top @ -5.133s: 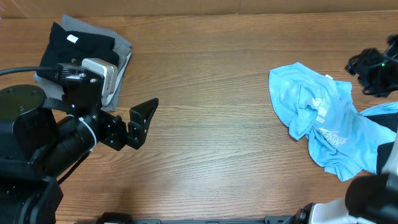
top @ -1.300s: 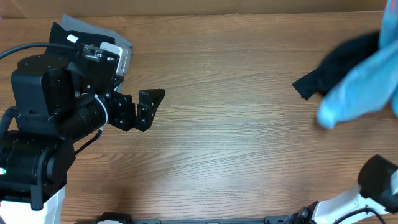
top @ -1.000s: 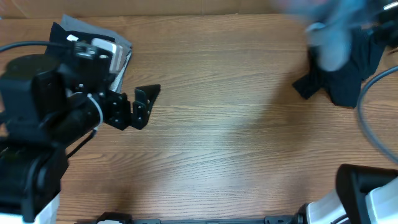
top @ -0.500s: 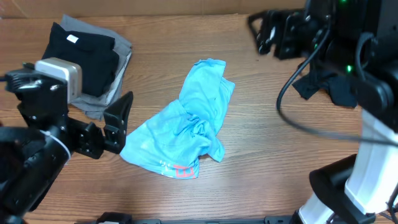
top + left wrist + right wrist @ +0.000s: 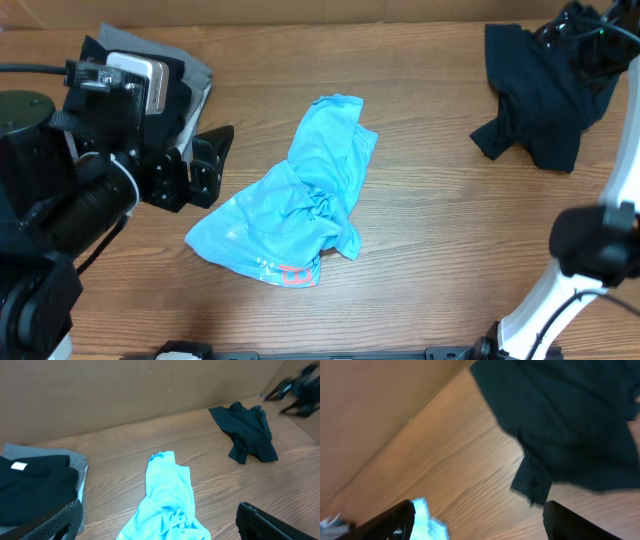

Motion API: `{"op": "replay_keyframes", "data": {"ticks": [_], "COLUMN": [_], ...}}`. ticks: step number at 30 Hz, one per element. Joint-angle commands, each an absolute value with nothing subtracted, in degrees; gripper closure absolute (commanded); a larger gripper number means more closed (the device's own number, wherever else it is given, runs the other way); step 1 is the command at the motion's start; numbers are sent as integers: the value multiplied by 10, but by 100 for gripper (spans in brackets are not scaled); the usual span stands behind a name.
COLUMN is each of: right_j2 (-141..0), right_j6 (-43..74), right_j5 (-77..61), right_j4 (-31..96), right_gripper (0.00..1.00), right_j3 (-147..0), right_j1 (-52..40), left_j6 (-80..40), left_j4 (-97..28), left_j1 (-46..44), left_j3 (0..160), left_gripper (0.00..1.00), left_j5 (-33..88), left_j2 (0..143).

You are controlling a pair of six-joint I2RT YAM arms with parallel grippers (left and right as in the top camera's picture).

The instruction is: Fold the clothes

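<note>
The wooden counter [image 5: 420, 250] has a light blue T-shirt [image 5: 300, 210] crumpled near its middle. A dark T-shirt [image 5: 535, 90] is bunched at the far right corner, and a folded black-on-grey stack [image 5: 35, 485] sits far left. The left fingers [image 5: 62, 520] are spread and empty beside the blue shirt. The right fingers [image 5: 390, 522] are spread and empty above the dark one.

Light blue T-shirt [image 5: 310, 205] moved from the right side to centre
</note>
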State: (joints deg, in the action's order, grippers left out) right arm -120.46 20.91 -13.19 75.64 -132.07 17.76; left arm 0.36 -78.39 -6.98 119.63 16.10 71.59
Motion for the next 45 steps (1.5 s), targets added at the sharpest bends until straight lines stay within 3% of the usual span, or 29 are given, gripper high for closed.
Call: {"op": "replay_keyframes", "data": {"ticks": [1,9,12,16,19,21,25,36,42,45], "right_j2": [-1250,-1327,-1342,-1348,-1348,-1348,-1348,-1226,-1127,-1083], "right_j6": [203,200,213,254,274,274,275,348,314,248], "right_j5": [-163,-57,-27,29,33,18,14,39,-23,-179], "right_j4": [689,593,589,602,616,622,653,709,668,624], "right_gripper": [10,7,15,44,44,69,96,96,66,51], "right_j3": [-1246,-1169,-1149,-1131,-1117,-1104,-1093,-1111,-1111,-1111], "right_j1": [191,193,194,208,240,266,323,532,568,551], "left_j6": [7,6,6,6,6,6,7,9,8,8], "left_j4": [-778,-787,-788,-790,-794,-797,-799,-814,-817,-829], "left_j1": [-68,-68,-68,-68,-68,-68,-68,-68,-68,-68], "left_j3": [1199,1199,1199,1199,1199,1199,1199,1199,1199,1199], "left_gripper": [0,0,0,0,0,0,0,0,0,0], "left_j5": [181,180,181,181,180,180,180,178,179,178], "left_j2": [729,762,772,786,791,792,792,792,792,793]}}
